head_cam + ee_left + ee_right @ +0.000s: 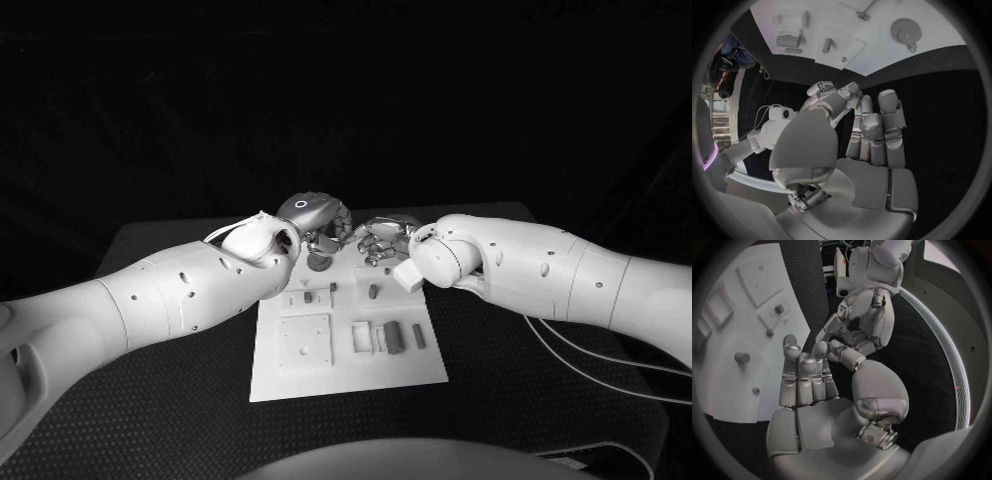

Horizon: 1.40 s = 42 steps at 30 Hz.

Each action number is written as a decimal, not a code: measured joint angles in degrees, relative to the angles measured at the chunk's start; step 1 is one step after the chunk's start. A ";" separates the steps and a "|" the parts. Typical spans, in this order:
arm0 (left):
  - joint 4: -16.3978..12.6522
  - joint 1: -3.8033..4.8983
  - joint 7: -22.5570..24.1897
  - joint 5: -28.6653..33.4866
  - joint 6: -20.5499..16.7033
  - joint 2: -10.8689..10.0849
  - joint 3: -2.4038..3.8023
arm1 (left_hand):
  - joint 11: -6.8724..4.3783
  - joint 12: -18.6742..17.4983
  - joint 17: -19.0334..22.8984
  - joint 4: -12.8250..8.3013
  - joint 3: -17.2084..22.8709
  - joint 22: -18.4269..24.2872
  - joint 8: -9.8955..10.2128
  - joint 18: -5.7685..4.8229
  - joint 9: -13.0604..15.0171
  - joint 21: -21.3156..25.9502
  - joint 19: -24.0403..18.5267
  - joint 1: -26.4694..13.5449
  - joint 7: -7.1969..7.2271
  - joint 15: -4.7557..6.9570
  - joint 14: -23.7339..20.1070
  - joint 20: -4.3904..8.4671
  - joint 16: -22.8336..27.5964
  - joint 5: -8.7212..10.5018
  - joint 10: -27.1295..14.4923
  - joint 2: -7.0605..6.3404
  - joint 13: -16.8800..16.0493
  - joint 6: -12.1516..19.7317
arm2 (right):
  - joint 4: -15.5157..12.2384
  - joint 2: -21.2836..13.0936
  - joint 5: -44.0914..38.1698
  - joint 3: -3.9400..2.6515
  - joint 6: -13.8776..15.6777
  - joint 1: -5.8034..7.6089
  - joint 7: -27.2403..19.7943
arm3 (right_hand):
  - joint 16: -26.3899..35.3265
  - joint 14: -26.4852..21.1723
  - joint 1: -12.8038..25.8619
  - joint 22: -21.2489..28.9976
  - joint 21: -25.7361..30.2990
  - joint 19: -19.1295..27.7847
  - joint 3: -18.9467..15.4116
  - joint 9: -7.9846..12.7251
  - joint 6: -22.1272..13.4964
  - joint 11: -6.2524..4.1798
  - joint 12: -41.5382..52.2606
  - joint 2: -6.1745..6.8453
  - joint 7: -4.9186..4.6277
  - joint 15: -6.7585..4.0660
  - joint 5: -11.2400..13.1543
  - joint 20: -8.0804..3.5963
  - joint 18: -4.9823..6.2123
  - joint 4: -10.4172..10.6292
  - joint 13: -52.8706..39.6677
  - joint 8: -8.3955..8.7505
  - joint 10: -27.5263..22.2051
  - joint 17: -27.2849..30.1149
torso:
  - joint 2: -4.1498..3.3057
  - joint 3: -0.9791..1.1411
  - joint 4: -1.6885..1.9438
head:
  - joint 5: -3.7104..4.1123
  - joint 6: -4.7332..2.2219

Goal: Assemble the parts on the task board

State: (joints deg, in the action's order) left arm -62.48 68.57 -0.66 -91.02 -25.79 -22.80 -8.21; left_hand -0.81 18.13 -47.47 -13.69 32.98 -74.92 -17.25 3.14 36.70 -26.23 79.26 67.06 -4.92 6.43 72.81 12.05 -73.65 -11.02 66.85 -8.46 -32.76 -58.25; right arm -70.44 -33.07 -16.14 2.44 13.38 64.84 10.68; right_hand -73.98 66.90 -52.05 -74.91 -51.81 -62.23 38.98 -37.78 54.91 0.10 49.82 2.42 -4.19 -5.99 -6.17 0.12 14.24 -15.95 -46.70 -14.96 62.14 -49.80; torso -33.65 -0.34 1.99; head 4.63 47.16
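— While both white arms crowd the far end of the task board [346,375], what blocks your view?
— The wrists themselves; the black table [173,420] lies around the board.
— And the hands?
— Your left hand [315,222] and right hand [384,238] hover close together, fingers loosely apart, holding nothing.
— The parts [392,336]?
— On the board's near half — well apart from both hands.

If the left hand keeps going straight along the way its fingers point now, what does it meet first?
Most likely the right silver hand: in the left wrist view it sits just past the fingertips of the left silver hand, with the white plate task board beyond. Depth is unclear, so whether they already touch cannot be told.
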 measured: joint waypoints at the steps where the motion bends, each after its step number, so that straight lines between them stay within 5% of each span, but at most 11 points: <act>1: 0.00 0.00 -0.01 0.02 0.00 -0.01 0.00 | 0.00 0.00 0.00 0.00 0.00 0.00 0.00 0.00 0.00 0.00 0.00 -0.02 0.00 0.00 0.00 0.00 0.00 0.00 0.00 -0.02 0.00 0.00 | 0.00 -0.01 0.04 0.00 -0.04 -0.01 -0.08 | 0.00 0.00 -0.05 0.00 0.00 0.00 0.01 0.00 0.00 0.00 0.00 -0.05 0.00 0.00 0.00 0.00 0.00 -0.01 0.00 0.04 0.00 0.00 | 0.00 0.00 0.00 | 0.00 0.00; 6: 0.02 -0.02 -0.03 0.16 0.00 -0.04 0.01 | 0.00 -0.24 0.00 0.00 0.00 0.01 0.00 0.00 0.00 0.00 0.01 -0.21 0.00 -0.02 0.03 -0.01 0.00 0.00 0.01 -0.22 -0.06 0.00 | 0.01 -0.03 0.15 0.00 -0.24 -0.05 -0.27 | 0.00 -0.08 -2.50 0.00 0.00 0.37 0.72 -0.01 -0.07 -0.21 0.00 -1.59 -0.07 0.08 0.00 -0.25 0.01 -0.72 0.00 -0.10 -0.20 0.00 | 0.00 0.00 -0.01 | 0.00 0.02; 22: 0.06 -0.16 -0.53 0.26 0.18 -0.20 -0.08 | 0.10 -1.11 0.01 -0.08 -0.07 0.02 -0.05 0.00 0.14 0.00 0.10 0.25 0.21 -0.09 0.12 -0.10 0.00 0.39 0.14 0.14 -0.62 -0.21 | 0.20 0.12 0.10 -0.11 -1.68 0.06 -0.26 | 0.00 -0.31 -2.50 -0.04 0.00 0.41 0.72 -0.28 0.06 -0.20 0.01 -1.59 -0.17 0.02 0.00 -0.21 0.01 -0.72 -0.01 -0.46 -0.20 0.00 | 0.00 -0.04 -0.03 | 0.09 0.05; 42: 0.03 -0.21 -0.72 0.70 1.27 -0.17 -0.12 | 0.20 -2.12 0.01 -0.09 -0.07 -0.02 0.00 -0.03 0.28 0.00 0.21 0.49 0.11 -0.08 0.51 -0.21 0.23 0.43 0.46 1.10 -1.21 -0.31 | 0.14 0.26 0.11 -0.14 -2.31 0.11 -1.28 | 0.00 -0.30 -2.80 -0.02 0.00 0.41 0.72 -0.37 1.12 -0.07 0.03 -1.90 -1.47 0.07 0.00 -0.20 0.01 -0.72 -0.01 -0.34 -0.32 0.00 | -0.01 0.01 -0.02 | 0.20 -0.05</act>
State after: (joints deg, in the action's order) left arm -62.46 68.35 -1.38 -90.32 -24.52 -22.97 -8.33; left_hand -0.61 16.01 -47.46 -13.78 32.90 -74.94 -17.25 3.11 36.98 -26.23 79.47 67.55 -4.81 6.36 73.32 11.84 -73.42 -10.59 67.31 -7.36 -33.97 -58.56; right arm -70.29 -32.81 -16.03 2.30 11.06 64.95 9.40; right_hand -73.99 66.60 -54.85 -74.93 -51.81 -61.82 39.70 -38.15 56.02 0.03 49.85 0.53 -5.66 -5.92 -6.17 -0.08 14.25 -16.67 -46.71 -15.29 61.83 -49.81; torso -33.66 -0.33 1.97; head 4.83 47.11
